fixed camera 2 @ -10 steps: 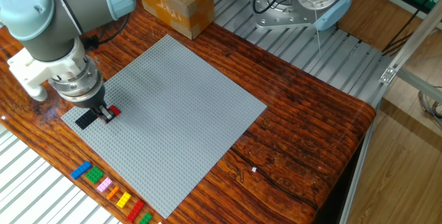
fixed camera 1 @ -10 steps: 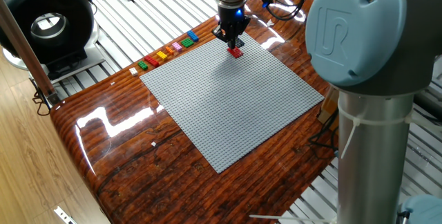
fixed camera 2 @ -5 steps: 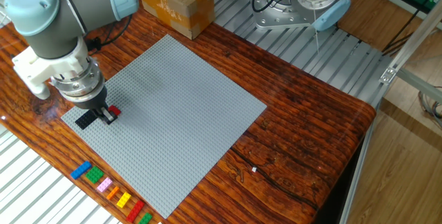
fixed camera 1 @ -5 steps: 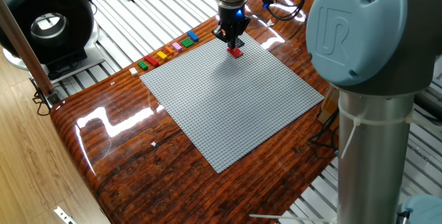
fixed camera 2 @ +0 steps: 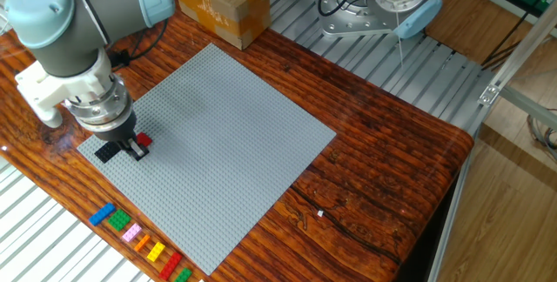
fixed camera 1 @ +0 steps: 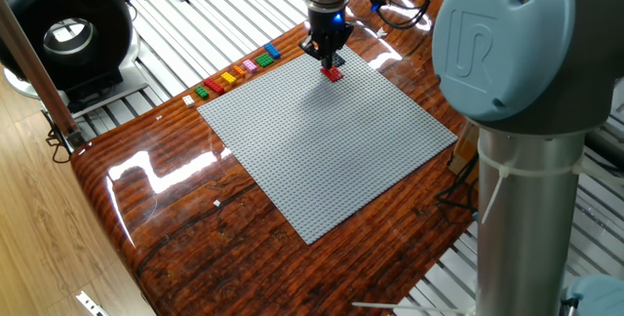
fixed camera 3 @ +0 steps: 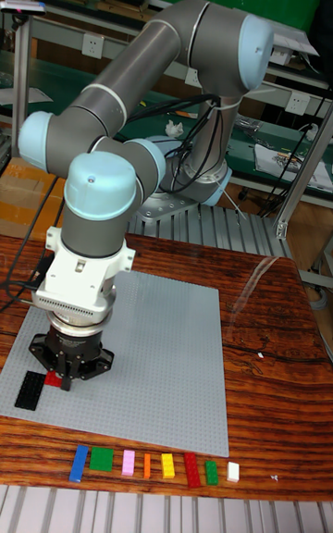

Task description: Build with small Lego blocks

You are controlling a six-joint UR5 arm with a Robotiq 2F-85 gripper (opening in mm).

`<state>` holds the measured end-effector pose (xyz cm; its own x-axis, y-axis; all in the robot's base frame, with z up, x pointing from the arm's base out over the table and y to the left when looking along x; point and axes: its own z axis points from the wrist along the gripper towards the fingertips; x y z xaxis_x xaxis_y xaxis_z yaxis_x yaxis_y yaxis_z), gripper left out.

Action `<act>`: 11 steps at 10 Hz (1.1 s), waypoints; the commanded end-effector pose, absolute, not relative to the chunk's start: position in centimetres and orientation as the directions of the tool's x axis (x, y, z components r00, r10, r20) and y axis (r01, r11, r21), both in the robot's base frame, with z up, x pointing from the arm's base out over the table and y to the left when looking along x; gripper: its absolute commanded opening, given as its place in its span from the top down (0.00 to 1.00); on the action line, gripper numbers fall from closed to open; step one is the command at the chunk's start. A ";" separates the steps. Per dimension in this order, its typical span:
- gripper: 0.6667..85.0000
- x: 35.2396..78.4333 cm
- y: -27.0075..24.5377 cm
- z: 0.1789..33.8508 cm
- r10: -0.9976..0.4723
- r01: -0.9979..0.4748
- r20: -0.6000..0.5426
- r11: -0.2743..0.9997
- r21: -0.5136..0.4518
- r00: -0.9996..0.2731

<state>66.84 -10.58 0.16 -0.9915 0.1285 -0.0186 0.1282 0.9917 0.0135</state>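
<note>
On glossy wood table w/ grey baseplate [fixed camera 1: 327, 140], gripper [fixed camera 1: 332, 61] is shut over a red brick [fixed camera 1: 334, 74] at far corner beside a black piece [fixed camera 3: 30, 389]; approx. eight spare bricks [fixed camera 3: 153, 465] waiting off-plate, build barely begun.

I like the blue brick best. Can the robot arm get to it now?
Probably yes. The blue brick lies bare at the end of the brick row beside the grey plate, with nothing over it. The tool is close by, at the red brick.

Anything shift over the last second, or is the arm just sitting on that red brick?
Almost nothing changed. The hand stays low over the red brick near the baseplate corner, beside the black brick; the arm only wobbled slightly. The hand is not gripping the brick. The row of spare bricks off the plate edge has not moved.
</note>
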 end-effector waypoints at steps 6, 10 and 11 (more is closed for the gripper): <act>1.00 66.5 -10.6 1.0 0.157 0.157 0.007 0.988 -0.008 -0.988; 1.00 65.4 -11.7 1.2 0.165 0.163 0.038 0.985 -0.052 -0.986; 1.00 64.6 -12.4 1.1 0.161 0.157 0.060 0.985 -0.072 -0.985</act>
<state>65.64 -11.55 0.98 -0.9878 0.1531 0.0300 0.1516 0.9873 -0.0469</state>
